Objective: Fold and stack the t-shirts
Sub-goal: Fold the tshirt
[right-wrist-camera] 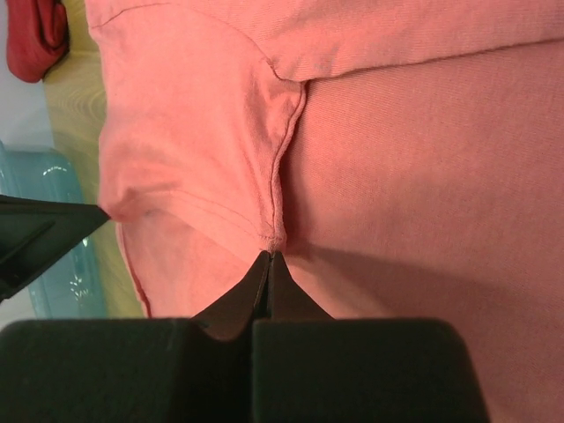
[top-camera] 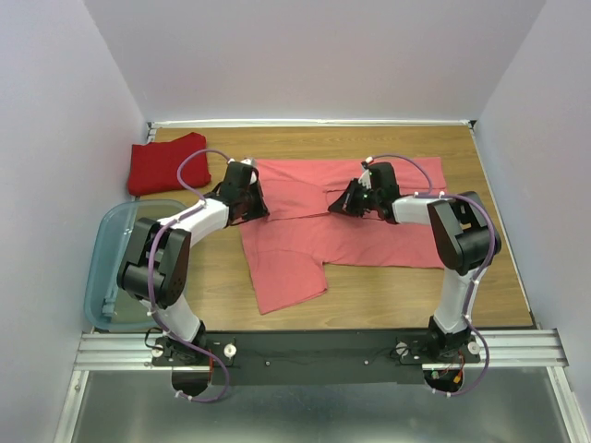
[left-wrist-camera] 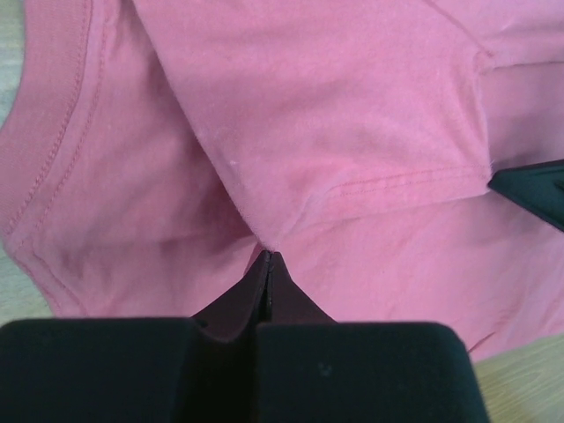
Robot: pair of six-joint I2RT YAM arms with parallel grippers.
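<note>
A salmon-pink t-shirt (top-camera: 305, 249) lies spread over the middle of the wooden table, one sleeve hanging toward the near edge. My left gripper (top-camera: 261, 212) rests on its left part, jaws shut on a pinched fold of the pink cloth (left-wrist-camera: 352, 115), which tents up to the fingertips (left-wrist-camera: 269, 254). My right gripper (top-camera: 336, 208) sits near the shirt's middle, shut on the cloth where a sleeve seam (right-wrist-camera: 280, 176) ends at its tips (right-wrist-camera: 269, 256). A darker red t-shirt (top-camera: 166, 161) lies folded at the back left, apart from both grippers.
A clear bluish plastic bin (top-camera: 111, 258) stands at the left table edge beside the left arm, also seen in the right wrist view (right-wrist-camera: 62, 282). White walls close the table at the back and sides. Bare wood shows in front of the pink shirt.
</note>
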